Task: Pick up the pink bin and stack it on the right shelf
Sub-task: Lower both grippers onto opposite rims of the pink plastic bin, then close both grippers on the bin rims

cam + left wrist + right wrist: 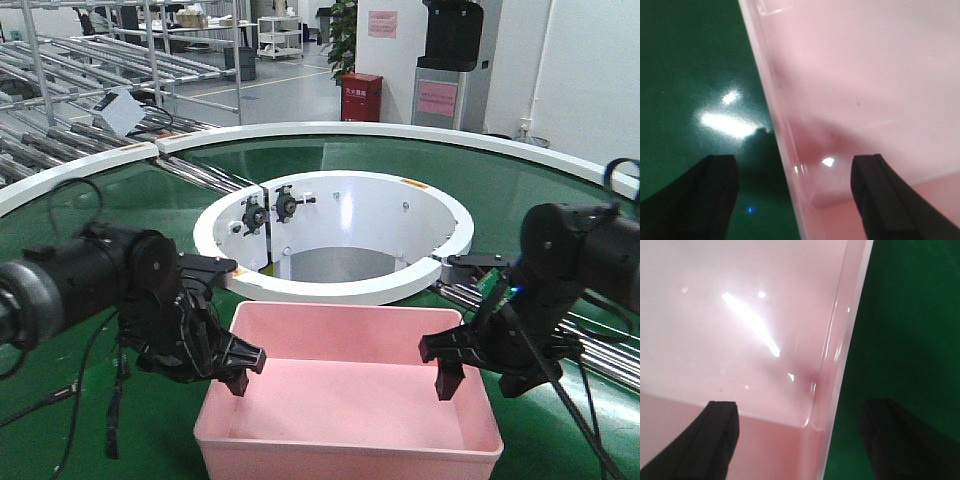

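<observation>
Pink bin [350,395] on the green belt [450,160] — left jaws and right jaws both gape open, each straddling a side wall.

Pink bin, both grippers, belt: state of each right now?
Pink bin, upright, empty, resting on the belt.
Left gripper, open, fingers astride the bin's left wall, not clamped.
Right gripper, open, fingers astride the bin's right wall, not clamped.
Belt, carries the bin; cannot tell whether it is running.
</observation>
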Controlling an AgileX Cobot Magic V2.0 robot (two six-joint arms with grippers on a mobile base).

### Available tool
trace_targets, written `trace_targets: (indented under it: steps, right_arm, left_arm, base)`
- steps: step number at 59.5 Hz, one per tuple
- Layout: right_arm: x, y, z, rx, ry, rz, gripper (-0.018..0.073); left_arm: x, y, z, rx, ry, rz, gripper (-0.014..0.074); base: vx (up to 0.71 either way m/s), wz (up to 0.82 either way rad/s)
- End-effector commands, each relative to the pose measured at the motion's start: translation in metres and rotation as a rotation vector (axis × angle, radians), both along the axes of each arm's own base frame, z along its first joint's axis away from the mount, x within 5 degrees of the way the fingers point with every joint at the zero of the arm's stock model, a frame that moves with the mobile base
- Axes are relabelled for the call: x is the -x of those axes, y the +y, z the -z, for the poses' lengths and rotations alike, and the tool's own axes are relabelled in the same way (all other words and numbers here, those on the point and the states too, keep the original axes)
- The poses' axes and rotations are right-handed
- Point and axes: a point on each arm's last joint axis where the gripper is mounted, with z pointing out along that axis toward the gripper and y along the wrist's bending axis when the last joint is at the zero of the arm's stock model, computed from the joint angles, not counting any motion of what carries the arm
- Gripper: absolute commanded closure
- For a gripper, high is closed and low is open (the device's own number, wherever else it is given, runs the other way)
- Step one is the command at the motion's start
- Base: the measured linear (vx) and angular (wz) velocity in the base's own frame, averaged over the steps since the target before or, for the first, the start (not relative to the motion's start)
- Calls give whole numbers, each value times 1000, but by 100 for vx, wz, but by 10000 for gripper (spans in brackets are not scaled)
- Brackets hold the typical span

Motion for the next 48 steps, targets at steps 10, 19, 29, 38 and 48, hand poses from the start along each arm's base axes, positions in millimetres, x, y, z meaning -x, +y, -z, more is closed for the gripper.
trace_targets:
  steps: [10, 19, 29, 38, 48]
  right_arm:
    - [-30, -2, -8, 38, -85, 59, 28]
    - [-46, -3, 4, 72, -92, 104, 28]
    - [-57, -3, 15, 82, -103, 139, 56]
    - [-61, -2, 27, 83, -80, 148, 148]
    - [-61, -2, 27, 80, -76, 152, 293]
  left_arm:
    - [-20, -1, -18, 28, -155, -102, 3]
    - [-31, -3, -7, 32, -202, -120, 3]
    - [-36, -5, 2, 47, -211, -134, 26]
    - [-38, -6, 6, 45, -208, -134, 116]
    - [-37, -6, 6, 44, -203, -134, 276]
  base:
    - [0, 0]
    - [0, 0]
    - [0, 0]
    - [0, 0]
    - [0, 0]
